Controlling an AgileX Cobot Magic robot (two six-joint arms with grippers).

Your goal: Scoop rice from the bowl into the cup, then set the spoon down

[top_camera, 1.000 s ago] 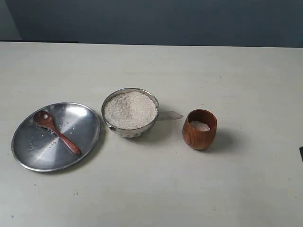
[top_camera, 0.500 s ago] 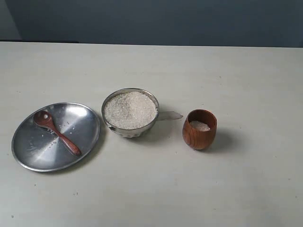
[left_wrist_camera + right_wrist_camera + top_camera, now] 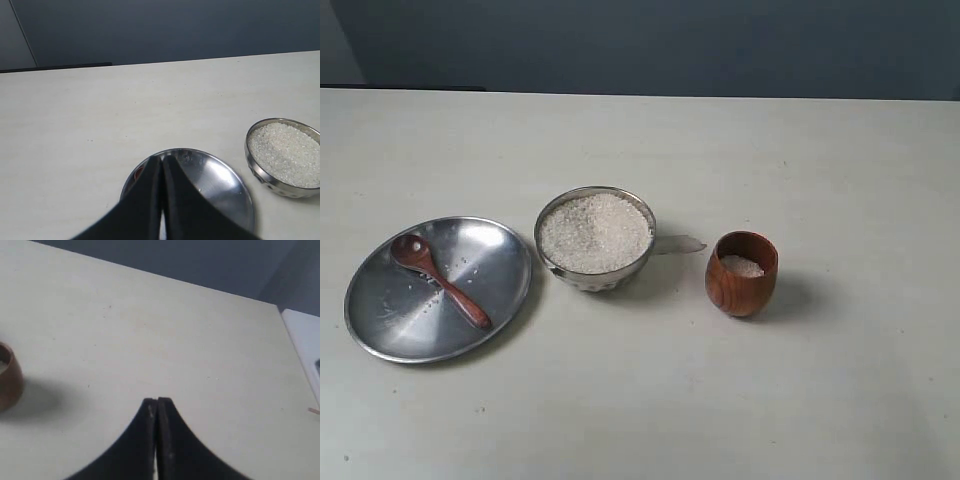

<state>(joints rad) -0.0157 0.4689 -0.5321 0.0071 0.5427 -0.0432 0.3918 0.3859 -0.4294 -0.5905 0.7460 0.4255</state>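
Spoon (image 3: 438, 281) on plate (image 3: 390, 322), nine o'clock of bowl (image 3: 594, 279) of rice (image 3: 595, 232); cup (image 3: 740, 292) at three, seemingly part-filled. Left gripper (image 3: 161, 167) and right gripper (image 3: 157, 407) closed, empty.

bowl (image 3: 595, 268): full of rice (image 3: 595, 232) | cup (image 3: 741, 288): upright, R of bowl, some rice | spoon (image 3: 440, 280): flat on plate (image 3: 492, 255)

Left hand (image 3: 161, 165) closed, empty; right hand (image 3: 157, 405) likewise.

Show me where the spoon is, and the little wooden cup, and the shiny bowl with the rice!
spoon (image 3: 448, 291), exterior view, on the middle of its handle.
cup (image 3: 740, 292), exterior view, on the front of its wooden side.
bowl (image 3: 592, 281), exterior view, on the front steel wall under the rim.
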